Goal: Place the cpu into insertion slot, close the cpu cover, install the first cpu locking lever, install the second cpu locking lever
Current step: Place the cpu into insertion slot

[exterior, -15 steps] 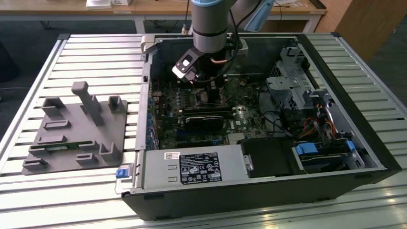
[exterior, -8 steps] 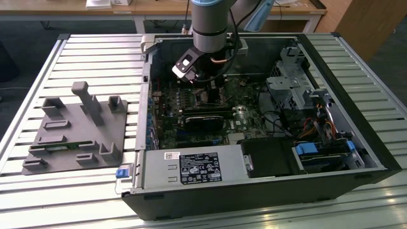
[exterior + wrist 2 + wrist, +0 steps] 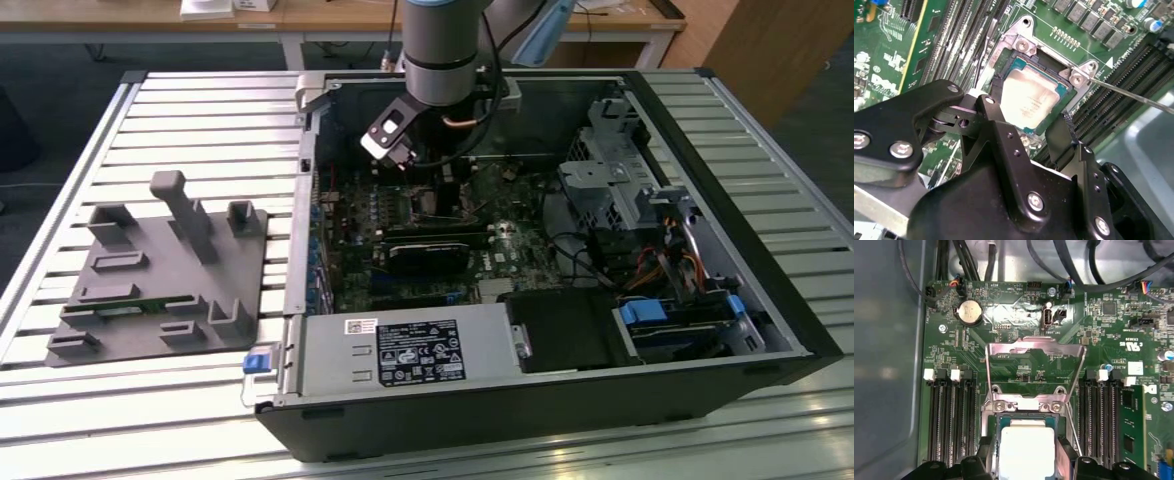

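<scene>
Now, step in hand: judged to be the end of the first step, placing the chip, with the cover not yet closed.
Cpu: the cpu [image 3: 1035, 95] lies flat inside the insertion slot [image 3: 1024, 60], its pale metal top facing up.
Gripper: the gripper [image 3: 1030, 112] hangs directly over the insertion slot, deep in the computer case [image 3: 694, 390].
Fingers: the two black fingers [image 3: 1063, 134] straddle the cpu, spread wider than it. They hold nothing, with a gap showing at each side in the first wrist view.
Cover: the cpu cover [image 3: 1034, 347] stands swung up from its hinge at one edge of the insertion slot, so the chip is bare.
Lever: one thin wire lever [image 3: 1134, 95] juts out beside the insertion slot, unlatched.
Next move calls for: by judgement, lifting the fingers clear of the insertion slot, then a push on the raised frame so it folds flat over the chip without shifting it.
Counts: one cpu, one insertion slot, one cover, two fingers. One lever is plainly seen, and whether a second shows cannot be told.
</scene>
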